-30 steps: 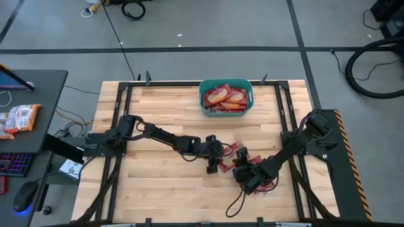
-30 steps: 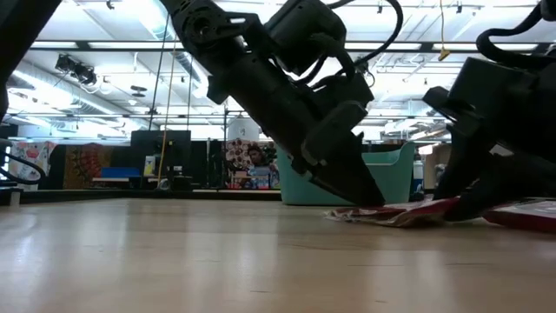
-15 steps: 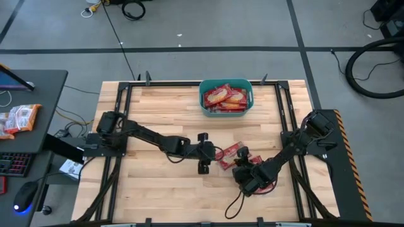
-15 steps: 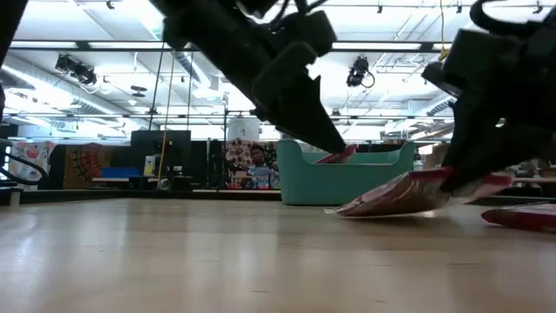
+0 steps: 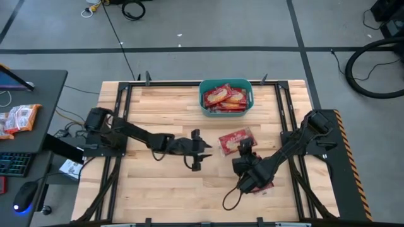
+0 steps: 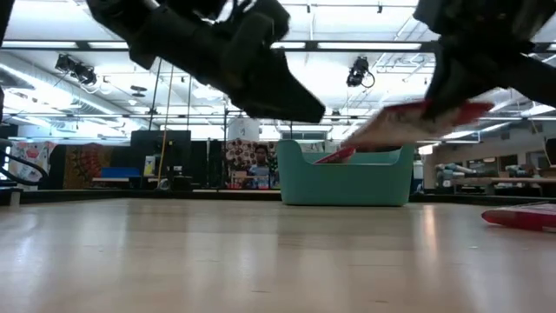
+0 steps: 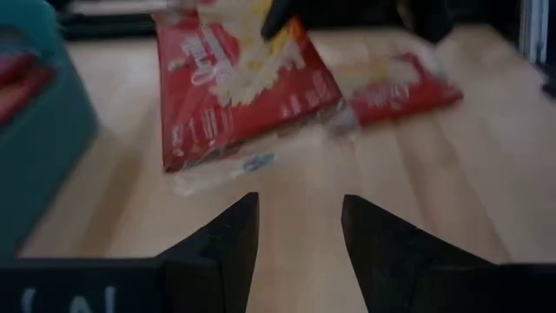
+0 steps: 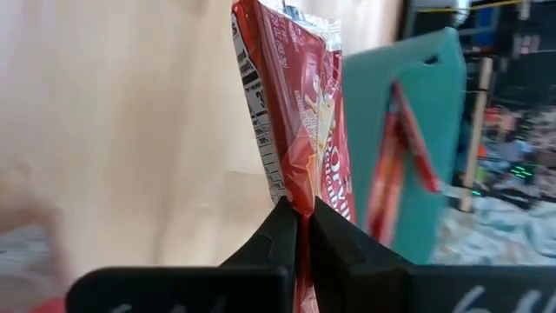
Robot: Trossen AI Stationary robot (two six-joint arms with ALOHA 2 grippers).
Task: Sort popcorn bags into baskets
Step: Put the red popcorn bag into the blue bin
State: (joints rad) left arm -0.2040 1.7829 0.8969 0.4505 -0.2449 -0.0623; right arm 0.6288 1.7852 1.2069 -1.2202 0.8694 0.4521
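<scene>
A red popcorn bag (image 5: pixel 233 140) hangs in the air in my right gripper (image 5: pixel 243 149), which is shut on it to the right of the table's middle. In the low view this bag (image 6: pixel 415 122) is well above the tabletop. A second bag (image 5: pixel 266 185) lies flat under my right arm. The teal basket (image 5: pixel 203 101) stands at the far edge with several bags inside. My left gripper (image 5: pixel 201 151) is open at mid-table, to the left of the held bag and touching nothing. In the left wrist view its fingers (image 7: pixel 300 235) point at the bag (image 7: pixel 234 87). My right gripper pinches the popcorn bag between its two fingers at the bag's near edge (image 8: pixel 300 202), coming at it from the table's near side. The bag is lifted clear and tilted, and it reaches out past the fingertips toward the basket.
The basket (image 6: pixel 343 178) stands straight beyond the held bag. Black frame rails run along the table's left, right and far sides. A desk with a keyboard, a mouse and an orange-red packet (image 5: pixel 19 118) stands left of the table. Bare wood lies near and left.
My right gripper has lifted the bag from the tabletop, where it lay flat, and carried it up and toward the far edge. My left gripper has risen off that bag and drawn back toward the table's left.
</scene>
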